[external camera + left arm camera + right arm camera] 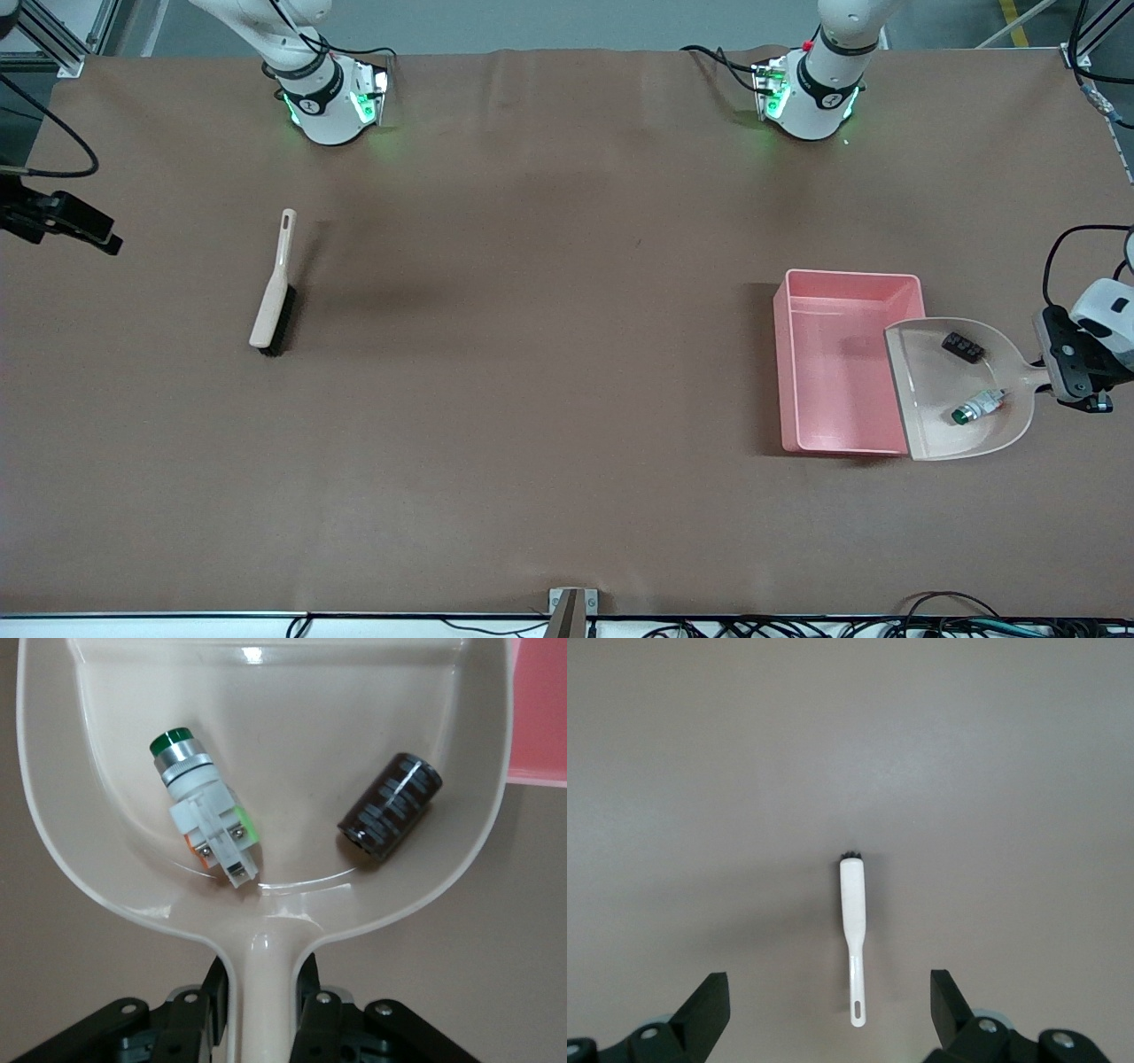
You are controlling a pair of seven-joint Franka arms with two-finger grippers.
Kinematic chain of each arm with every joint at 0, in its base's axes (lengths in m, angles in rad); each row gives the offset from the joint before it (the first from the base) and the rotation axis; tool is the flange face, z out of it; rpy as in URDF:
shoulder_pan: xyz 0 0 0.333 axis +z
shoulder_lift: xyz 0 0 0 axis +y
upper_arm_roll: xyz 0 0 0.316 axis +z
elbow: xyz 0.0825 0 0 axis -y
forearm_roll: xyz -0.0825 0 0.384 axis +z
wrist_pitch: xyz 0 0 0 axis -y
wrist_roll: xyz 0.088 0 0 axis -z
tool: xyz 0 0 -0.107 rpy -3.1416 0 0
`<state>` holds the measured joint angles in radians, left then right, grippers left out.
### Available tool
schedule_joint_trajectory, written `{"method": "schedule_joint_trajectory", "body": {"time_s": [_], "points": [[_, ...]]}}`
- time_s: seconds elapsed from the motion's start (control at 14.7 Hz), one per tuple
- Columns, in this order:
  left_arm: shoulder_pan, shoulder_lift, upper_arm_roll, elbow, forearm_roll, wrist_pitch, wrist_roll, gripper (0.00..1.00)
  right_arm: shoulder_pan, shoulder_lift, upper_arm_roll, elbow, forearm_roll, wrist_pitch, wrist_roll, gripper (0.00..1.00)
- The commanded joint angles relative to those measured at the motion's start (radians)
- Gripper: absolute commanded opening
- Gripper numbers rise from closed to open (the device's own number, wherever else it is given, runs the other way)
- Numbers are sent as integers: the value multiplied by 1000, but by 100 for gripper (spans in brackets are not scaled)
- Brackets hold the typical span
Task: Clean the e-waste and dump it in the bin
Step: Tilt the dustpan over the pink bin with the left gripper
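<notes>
My left gripper (1059,377) is shut on the handle of the beige dustpan (930,425), whose front lip reaches over the rim of the pink bin (833,372). Both e-waste parts lie in the pan: the dark block (963,346) and the white-silver piece with a green tip (979,407). The left wrist view shows my left gripper (263,992) clamping the handle, the pan (292,735), the white piece (208,819), the dark block (390,806) and a corner of the bin (540,709). My right gripper (828,988) is open and empty, high over the brush (852,912).
The beige brush with black bristles (273,292) lies on the brown table cover toward the right arm's end. My black right gripper (62,221) sticks in at that end's edge. The bin sits near the left arm's end of the table.
</notes>
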<state>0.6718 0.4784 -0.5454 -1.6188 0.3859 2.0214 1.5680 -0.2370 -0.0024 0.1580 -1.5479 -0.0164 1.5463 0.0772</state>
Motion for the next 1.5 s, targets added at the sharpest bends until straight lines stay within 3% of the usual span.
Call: {"method": "schedule_joint_trajectory", "body": {"time_s": [0.0,0.27,0.48,0.68,1.16,1.43], "points": [[-128,-128,128,-107,-32,34,-28,0,-53,13,5,32,21,-55,-59,100],[-369,-225,359,-234,-30,115,-91,0,-36,12,-9,34,19,-72,-86,100],[-452,-262,418,-285,-15,141,-130,0,111,12,-151,34,21,-106,-86,100],[-607,-305,548,-316,33,135,-147,0,133,12,-167,37,21,-101,-86,100],[-707,-343,547,-309,261,-13,-348,0,136,12,-166,37,23,-112,-86,100],[-709,-346,524,-287,283,-15,-336,0,122,12,-169,35,24,-114,-86,100]]}}
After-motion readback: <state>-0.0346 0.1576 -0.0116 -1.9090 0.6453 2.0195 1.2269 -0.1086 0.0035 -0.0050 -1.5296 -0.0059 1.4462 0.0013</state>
